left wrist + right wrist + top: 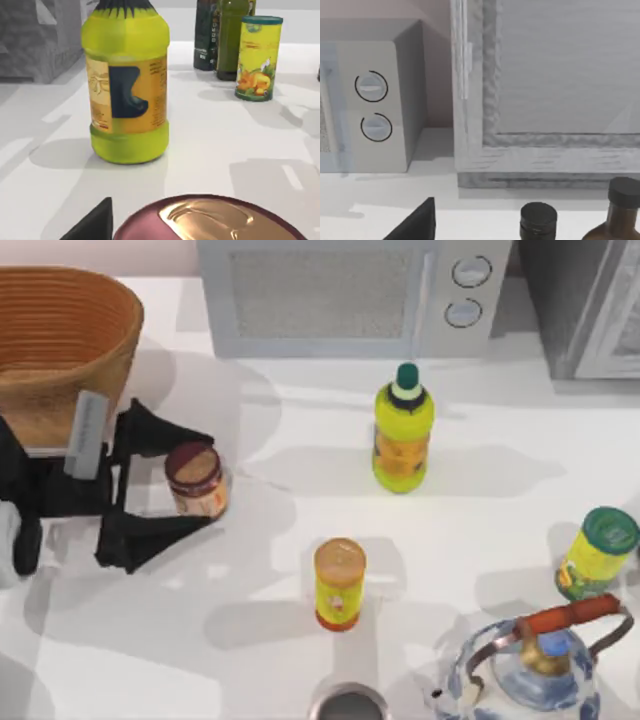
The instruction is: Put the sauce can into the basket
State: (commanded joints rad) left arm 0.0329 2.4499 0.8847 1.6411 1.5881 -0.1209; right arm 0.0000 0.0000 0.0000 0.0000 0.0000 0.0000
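Working arm: the left arm, at the left side of the table.
Left gripper (168, 487): its two black fingers are spread wide, one on the far side of the sauce can and one on the near side. It holds nothing yet; gaps show between the fingers and the can.
Sauce can (196, 480): it stands upright on the white table (300, 640), at the open end of the fingers, just right of the wrist. In the left wrist view its tan top (210, 220) sits close under the camera.
Long axis: the can points straight up, so the fingers can squeeze its round sides.
Basket (60, 340): it sits in the far left corner, just beyond the left arm and near the can.
Nearer arm: the left one by a lot. The right arm is parked away to the right, looking at the microwave (375, 105).
Next move, as a guess: close on the can, lift it, then carry it far and left over the basket rim.
Things to miss: the yellow can (340, 585) and the yellow bottle (403, 430) stand well apart to the right.
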